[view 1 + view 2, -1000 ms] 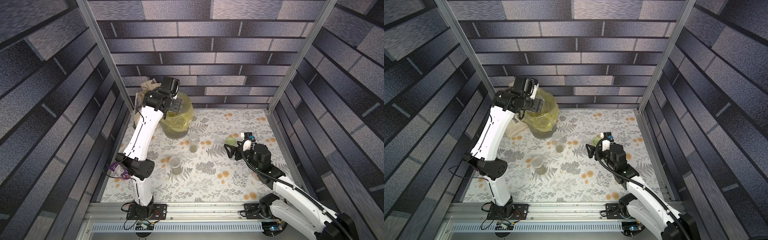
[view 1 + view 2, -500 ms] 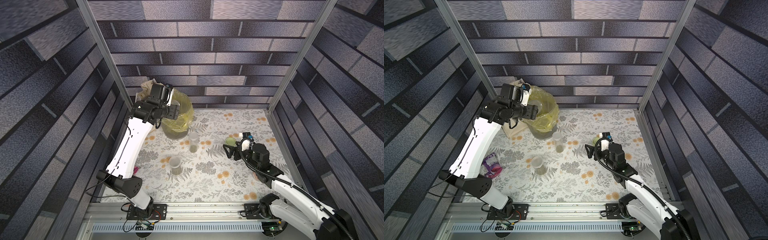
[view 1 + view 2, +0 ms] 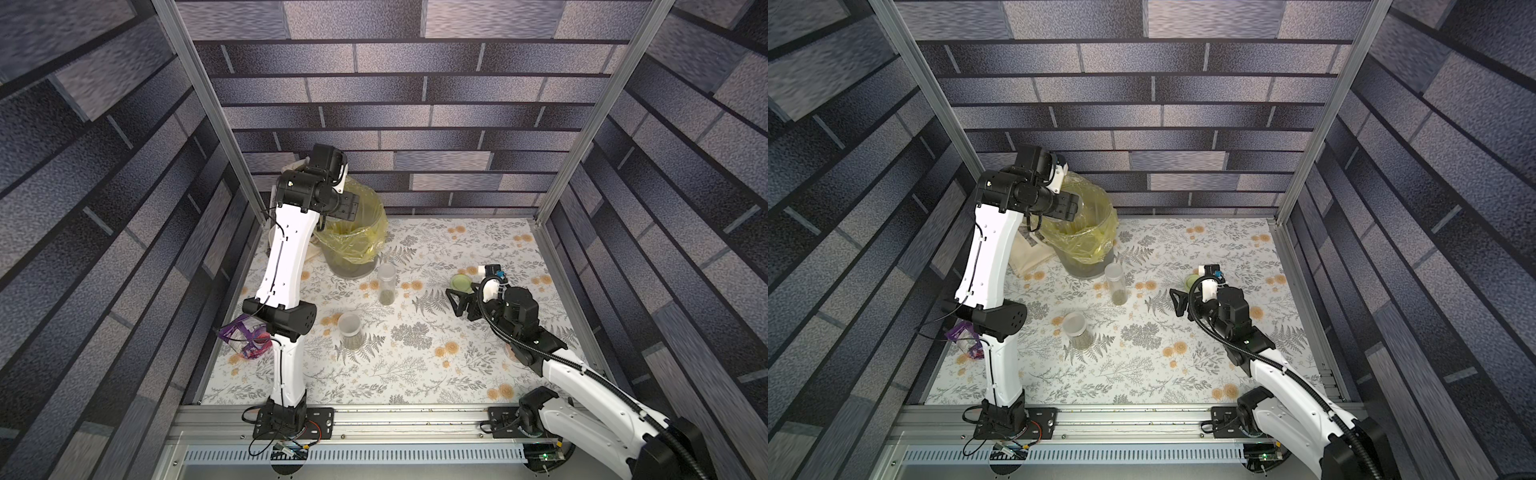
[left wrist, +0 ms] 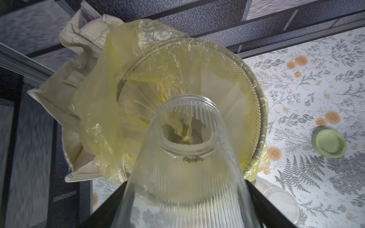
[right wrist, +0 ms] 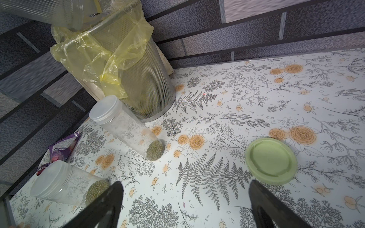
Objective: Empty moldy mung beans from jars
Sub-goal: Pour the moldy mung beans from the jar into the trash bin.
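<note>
My left gripper [image 4: 185,199] is shut on a ribbed clear jar [image 4: 185,167], tilted mouth-down over the yellow-lined mesh bin [image 4: 254,92]. A few mung beans [image 4: 193,159] cling at its neck. In both top views that gripper [image 3: 348,205] [image 3: 1068,206] hangs above the bin's rim. The jar's pale green lid [image 5: 271,160] [image 3: 461,282] lies on the table beside my open right gripper [image 5: 185,185] [image 3: 457,301]. A tall lidded jar [image 5: 126,126] [image 3: 386,284] and a short lidded jar [image 5: 67,183] [image 3: 350,330] stand upright, each with mung beans [image 5: 155,151] at the bottom.
A purple packet [image 3: 245,336] lies at the table's left edge beside the left arm. A beige cloth bag [image 3: 1030,253] is slumped behind the bin against the wall. Brick-patterned walls close in the floral table [image 3: 415,374] on three sides.
The left arm's elbow swung out to the left and came back; its gripper stayed over the bin with the jar. The right arm has barely moved.
</note>
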Motion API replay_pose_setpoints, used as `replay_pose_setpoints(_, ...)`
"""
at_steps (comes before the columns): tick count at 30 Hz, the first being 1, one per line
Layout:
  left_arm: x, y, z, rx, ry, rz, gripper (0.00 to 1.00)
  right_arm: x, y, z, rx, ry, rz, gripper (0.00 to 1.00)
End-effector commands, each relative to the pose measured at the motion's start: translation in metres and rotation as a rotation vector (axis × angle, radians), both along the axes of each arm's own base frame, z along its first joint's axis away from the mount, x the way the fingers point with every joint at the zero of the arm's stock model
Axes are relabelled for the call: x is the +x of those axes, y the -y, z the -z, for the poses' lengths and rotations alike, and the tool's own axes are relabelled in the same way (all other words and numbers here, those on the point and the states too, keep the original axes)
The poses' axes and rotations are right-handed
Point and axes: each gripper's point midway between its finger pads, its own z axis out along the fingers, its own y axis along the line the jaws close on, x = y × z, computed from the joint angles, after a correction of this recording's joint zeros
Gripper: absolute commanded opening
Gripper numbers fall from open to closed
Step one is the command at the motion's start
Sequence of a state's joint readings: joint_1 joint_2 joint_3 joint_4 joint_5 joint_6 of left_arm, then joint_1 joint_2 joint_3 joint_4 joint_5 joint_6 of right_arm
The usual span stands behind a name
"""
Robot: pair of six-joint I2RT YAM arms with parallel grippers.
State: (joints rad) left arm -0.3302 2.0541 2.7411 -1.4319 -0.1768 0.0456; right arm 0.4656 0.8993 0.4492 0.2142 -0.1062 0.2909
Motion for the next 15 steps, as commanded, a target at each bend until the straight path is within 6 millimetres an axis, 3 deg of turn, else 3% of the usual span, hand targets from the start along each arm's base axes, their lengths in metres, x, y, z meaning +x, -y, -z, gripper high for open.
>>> replay_pose_setpoints(1,-0.003,-0.013,-0.038,0.230,0.164,-0.033,0.52,-0.001,-0.002,-0.002,0.012,0.012,-0.008,1.00)
replay_pose_setpoints(5,0.000,-0.017,-0.056,0.267,0.246,-0.040,0.54,-0.003,-0.001,-0.002,0.007,0.016,-0.007,1.00)
replay_pose_setpoints(7,0.000,-0.022,-0.052,0.060,0.194,-0.053,0.54,-0.003,0.000,-0.003,0.006,0.020,-0.005,1.00)
replay_pose_setpoints(9,-0.002,-0.028,-0.048,-0.281,0.094,-0.050,0.53,-0.003,0.001,-0.005,0.005,0.025,-0.001,1.00)
replay_pose_setpoints(10,-0.002,-0.033,-0.047,-0.317,0.080,-0.067,0.52,-0.004,0.002,-0.005,0.003,0.027,0.000,1.00)
replay_pose_setpoints(15,0.002,-0.038,-0.034,0.265,0.147,-0.084,0.54,-0.003,0.005,-0.006,-0.005,0.037,0.015,1.00)
